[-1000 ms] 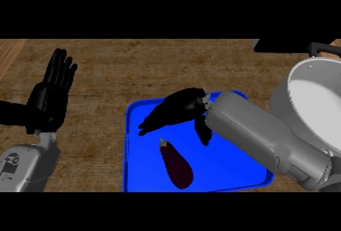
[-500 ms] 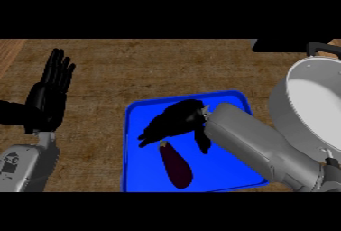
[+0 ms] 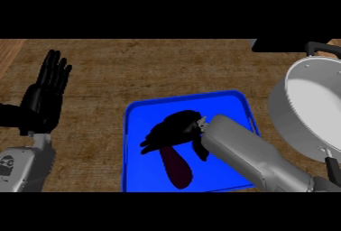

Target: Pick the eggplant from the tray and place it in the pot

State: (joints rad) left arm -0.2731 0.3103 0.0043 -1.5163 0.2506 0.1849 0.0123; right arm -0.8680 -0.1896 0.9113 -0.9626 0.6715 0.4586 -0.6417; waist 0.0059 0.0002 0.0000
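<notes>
A dark purple eggplant [image 3: 177, 168] lies lengthwise on the blue tray [image 3: 136, 168] in the lower middle of the head view. My right hand [image 3: 173, 130] hovers just over the eggplant's upper end, fingers spread and pointing left and down, thumb hanging beside it; the upper end is hidden under the hand. The fingers are not curled round the eggplant. The silver pot [image 3: 313, 118] stands at the right edge, its white inside showing. My left hand [image 3: 44, 98] rests open at the left, fingers up.
The tray sits on a brown wood-grain counter [image 3: 146, 67]. A dark object [image 3: 279, 44] lies at the top right behind the pot. The pot's black handles show at its top and bottom right.
My right hand has moved down and left across the tray, from its upper part to right over the eggplant's top end. The left hand has moved slightly left.
</notes>
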